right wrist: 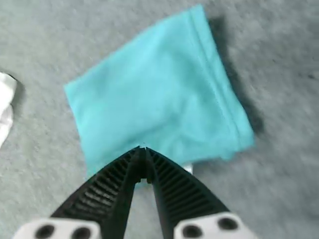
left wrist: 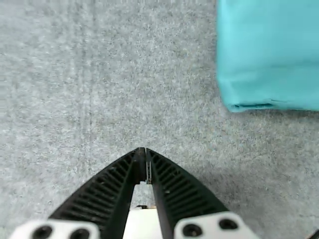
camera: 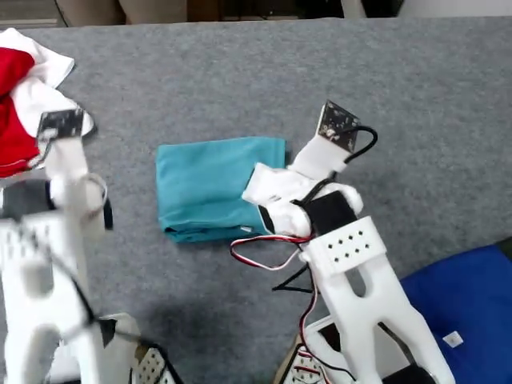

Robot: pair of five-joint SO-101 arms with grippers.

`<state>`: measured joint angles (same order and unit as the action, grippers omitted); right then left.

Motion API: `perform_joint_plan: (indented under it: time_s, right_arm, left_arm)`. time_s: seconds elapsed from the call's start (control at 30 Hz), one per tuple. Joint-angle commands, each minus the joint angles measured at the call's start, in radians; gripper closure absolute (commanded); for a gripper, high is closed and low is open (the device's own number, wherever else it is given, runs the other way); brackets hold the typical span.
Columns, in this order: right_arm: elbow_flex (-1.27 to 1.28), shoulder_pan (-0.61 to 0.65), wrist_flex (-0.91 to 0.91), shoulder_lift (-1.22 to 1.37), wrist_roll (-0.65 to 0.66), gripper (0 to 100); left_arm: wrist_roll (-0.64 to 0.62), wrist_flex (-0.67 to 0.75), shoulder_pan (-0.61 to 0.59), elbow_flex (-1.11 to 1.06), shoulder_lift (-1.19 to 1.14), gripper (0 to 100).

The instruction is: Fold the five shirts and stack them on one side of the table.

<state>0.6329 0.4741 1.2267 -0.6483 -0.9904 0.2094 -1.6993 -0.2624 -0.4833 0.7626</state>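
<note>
Teal shirt (camera: pixel 216 188) is lying folded mid-table. Right gripper (right wrist: pixel 143 152) is being held over its edge, jaws pressed together, nothing pinched. Left gripper (left wrist: pixel 143 152) is being held beside it over bare table (camera: pixel 400 80), jaws likewise together. Likely best: all layers being pinched together, lifted level.

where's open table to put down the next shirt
Widest bare felt: the far strip beyond the teal shirt, running from the red-and-white pile to the far right corner. Also free: the gap between left arm and teal shirt. Crowded: near edge, with the right arm, wires and the blue shirt.
</note>
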Motion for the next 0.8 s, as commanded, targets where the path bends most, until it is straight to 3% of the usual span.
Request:
perform_joint_plan:
  time_s: [0.0,0.2,0.3,0.37,0.6,0.77]
  right_arm:
    - [-0.140,-0.002,0.180,-0.036,0.018,99.1]
    - [-0.236,-0.002,0.336,-0.035,0.074,99.1]
    - [-0.197,0.002,0.328,-0.022,0.000,99.1]
    - [-0.131,0.022,0.259,-0.004,-0.078,99.1]
    - [0.038,0.013,-0.041,0.105,-0.123,98.7]
    - [0.067,0.090,-0.158,0.229,-0.193,87.6]
  left_arm:
    - [0.008,0.005,-0.008,-0.103,0.225,98]
    - [0.008,0.006,-0.140,-0.149,0.278,98]
    - [0.011,0.006,-0.183,-0.147,0.278,98]
    - [0.012,0.006,-0.196,-0.149,0.278,98]
    - [0.008,0.000,-0.201,-0.152,0.278,98]
    - [0.008,0.000,-0.201,-0.152,0.278,98]
